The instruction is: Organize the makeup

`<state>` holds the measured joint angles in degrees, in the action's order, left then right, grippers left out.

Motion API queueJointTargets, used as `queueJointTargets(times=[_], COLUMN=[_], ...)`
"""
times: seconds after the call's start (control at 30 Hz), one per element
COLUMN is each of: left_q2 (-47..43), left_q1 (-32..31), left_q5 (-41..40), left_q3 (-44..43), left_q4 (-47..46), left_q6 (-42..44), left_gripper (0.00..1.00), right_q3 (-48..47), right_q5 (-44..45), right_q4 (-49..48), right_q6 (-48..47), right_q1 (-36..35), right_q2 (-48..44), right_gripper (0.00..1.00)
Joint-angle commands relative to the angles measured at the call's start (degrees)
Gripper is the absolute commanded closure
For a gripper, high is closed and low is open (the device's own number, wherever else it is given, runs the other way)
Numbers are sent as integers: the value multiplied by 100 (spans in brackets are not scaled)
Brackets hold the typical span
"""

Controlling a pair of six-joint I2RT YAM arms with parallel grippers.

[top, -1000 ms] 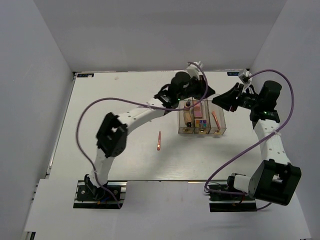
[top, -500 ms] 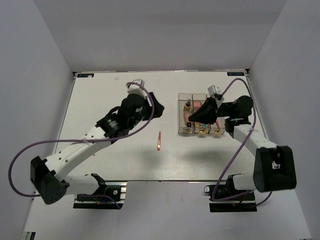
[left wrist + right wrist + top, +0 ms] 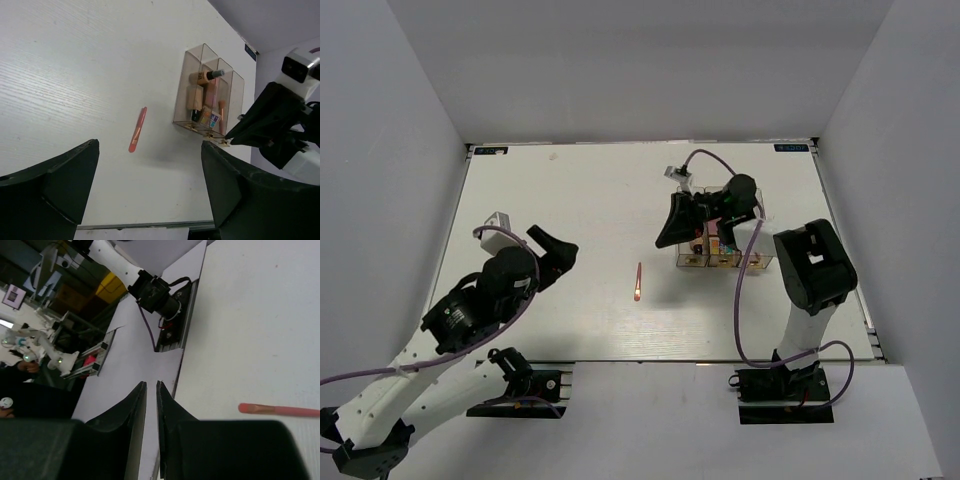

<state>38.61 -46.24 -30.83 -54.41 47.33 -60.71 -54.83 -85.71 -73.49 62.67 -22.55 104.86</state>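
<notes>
Left wrist view shows the left fingers spread wide, the pink stick lying loose, and the right fingers clenched empty.

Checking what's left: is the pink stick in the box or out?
Out: the pink stick lies on the table, apart from the box.

stick: coral pink | box: clear, smoky tint | table: white | cable: purple
</notes>
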Motion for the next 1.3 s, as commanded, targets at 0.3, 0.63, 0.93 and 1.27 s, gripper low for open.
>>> queueJointTargets(times=[0.3,0.63,0.93,1.27], left_q2=[551,613,332,182], left_q1=[18,18,18,18], left_q5=[-143,-222,-248,-222], left_q3=[-96,-280,-219,-17], left_q4=[312,408,646,672], left_q6=[-205,-178,-424,-547], left_gripper=[3,2,2,2], right_q3=[-2425,-4087,-6283,-4556], right_q5=[-634,1301,4278,7448], right_q4=[-3452,60,6317,7840], right_q6=[2151,37,-5633,-7280], right_q1=[-409,-408,-662,-1200], right_q2=[-194,-387,210,-403], right_gripper=[78,52,11,11])
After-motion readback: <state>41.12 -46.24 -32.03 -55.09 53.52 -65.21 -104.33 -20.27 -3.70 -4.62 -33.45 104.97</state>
